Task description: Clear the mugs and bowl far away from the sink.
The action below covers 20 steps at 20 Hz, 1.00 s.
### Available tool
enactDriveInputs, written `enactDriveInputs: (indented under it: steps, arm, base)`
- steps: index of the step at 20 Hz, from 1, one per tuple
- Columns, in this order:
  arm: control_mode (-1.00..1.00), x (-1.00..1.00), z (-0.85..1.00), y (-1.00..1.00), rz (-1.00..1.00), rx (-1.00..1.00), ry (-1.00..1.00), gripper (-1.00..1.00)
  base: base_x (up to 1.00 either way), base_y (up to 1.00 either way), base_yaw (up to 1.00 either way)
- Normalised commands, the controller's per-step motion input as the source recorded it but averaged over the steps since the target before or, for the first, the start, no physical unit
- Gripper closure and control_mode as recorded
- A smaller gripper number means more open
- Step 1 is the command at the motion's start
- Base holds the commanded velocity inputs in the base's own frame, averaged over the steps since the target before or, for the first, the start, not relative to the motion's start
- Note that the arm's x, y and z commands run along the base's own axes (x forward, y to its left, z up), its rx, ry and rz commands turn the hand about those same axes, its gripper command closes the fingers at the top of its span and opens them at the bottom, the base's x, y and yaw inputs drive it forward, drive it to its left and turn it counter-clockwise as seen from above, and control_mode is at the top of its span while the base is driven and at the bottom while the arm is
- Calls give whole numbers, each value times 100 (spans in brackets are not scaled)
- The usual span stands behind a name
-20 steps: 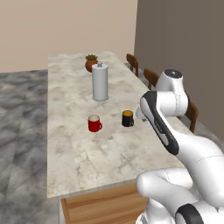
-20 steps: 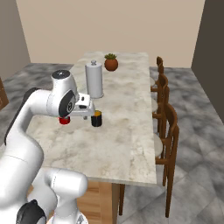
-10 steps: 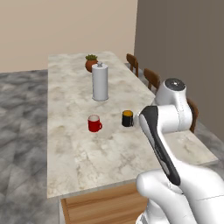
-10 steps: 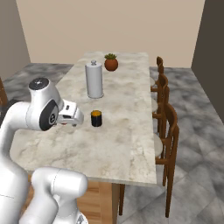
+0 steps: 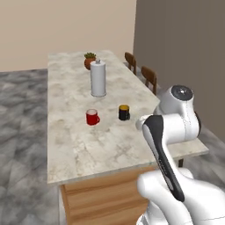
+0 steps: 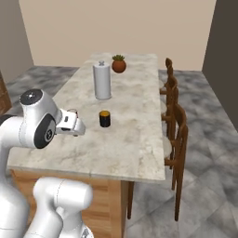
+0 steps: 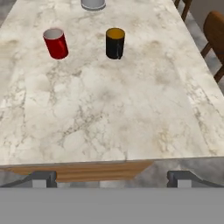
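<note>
The glossy red mug (image 5: 92,117) (image 7: 56,43) and the black mug (image 5: 124,112) (image 6: 105,118) (image 7: 115,43) with its orange-yellow inside stand upright, side by side, in the middle of the marble counter (image 5: 74,145). My gripper (image 7: 111,178) is open and empty. It hangs back over the counter's near edge, well short of both mugs, with its fingertips (image 7: 41,177) wide apart. The bowl and the sink are out of view.
A tall white canister (image 5: 98,78) (image 6: 102,81) stands behind the mugs. Behind that, at the far end, sits a small potted plant (image 5: 89,60) (image 6: 119,63). Wooden chairs (image 6: 176,125) (image 7: 214,30) line the counter's right side. Grey tiled floor surrounds the island.
The arm has pulled back from over the mugs toward the counter's near edge, and the hand is closer to the base. The mugs have stayed put.
</note>
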Motion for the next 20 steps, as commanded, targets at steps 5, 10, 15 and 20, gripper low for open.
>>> enactDriveInputs:
  steps: [5, 10, 15, 20]
  arm:
    - [100, 0, 0, 0, 0, 0, 0, -100]
    - [100, 0, 0, 0, 0, 0, 0, -100]
    - [100, 0, 0, 0, 0, 0, 0, -100]
    - [100, 0, 0, 0, 0, 0, 0, -100]
  base:
    - [-39, 14, 5]
    - [-23, 13, 62]
    - [0, 0, 100]
    - [0, 0, 100]
